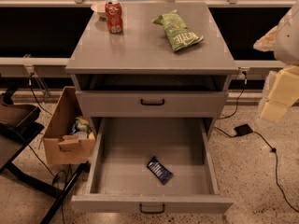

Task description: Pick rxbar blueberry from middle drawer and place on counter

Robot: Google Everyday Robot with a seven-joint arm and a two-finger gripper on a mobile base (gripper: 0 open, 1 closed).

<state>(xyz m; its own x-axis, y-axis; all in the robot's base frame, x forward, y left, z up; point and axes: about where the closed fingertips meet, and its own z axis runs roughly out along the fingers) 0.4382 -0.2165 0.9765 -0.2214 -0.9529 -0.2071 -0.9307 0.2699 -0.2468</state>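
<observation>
A red can [113, 16] stands near the tabletop's [140, 50] back left corner, a green chip bag [177, 30] toward the back right. Below the front edge, the rxbar blueberry [160, 170] lies in the open middle drawer [121, 157]. Beyond the right edge the arm hangs its claw [275, 99] downward; it is wide open.

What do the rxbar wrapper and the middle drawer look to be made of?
The rxbar blueberry looks wrapped in thin plastic or foil film: dark blue, printed, faintly glossy. The middle drawer seems painted metal or laminate: smooth, even matte grey panels. The hand hangs at the right edge, beside the cabinet.
</observation>
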